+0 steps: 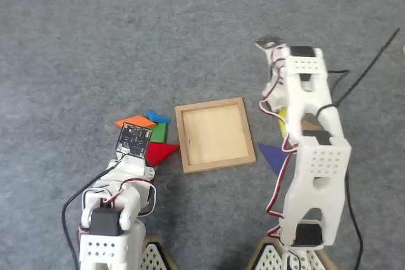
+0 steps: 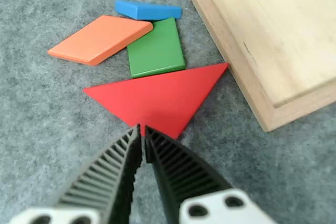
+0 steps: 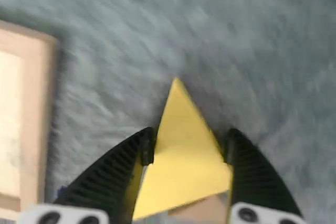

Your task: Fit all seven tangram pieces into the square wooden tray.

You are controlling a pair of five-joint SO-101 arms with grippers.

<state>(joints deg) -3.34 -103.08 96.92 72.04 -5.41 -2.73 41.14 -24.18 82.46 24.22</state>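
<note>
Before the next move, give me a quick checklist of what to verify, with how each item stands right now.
1. Wooden tray free for a piece: ok, none in it yet.
2. Right gripper holding the yellow triangle: not ok, open around it.
3. Left gripper ready to pick: not ok, shut, tip at the red triangle's corner.
4. Green piece and orange piece clear of the tray: ok.
5. All seven pieces located: ok, all seven show.
</note>
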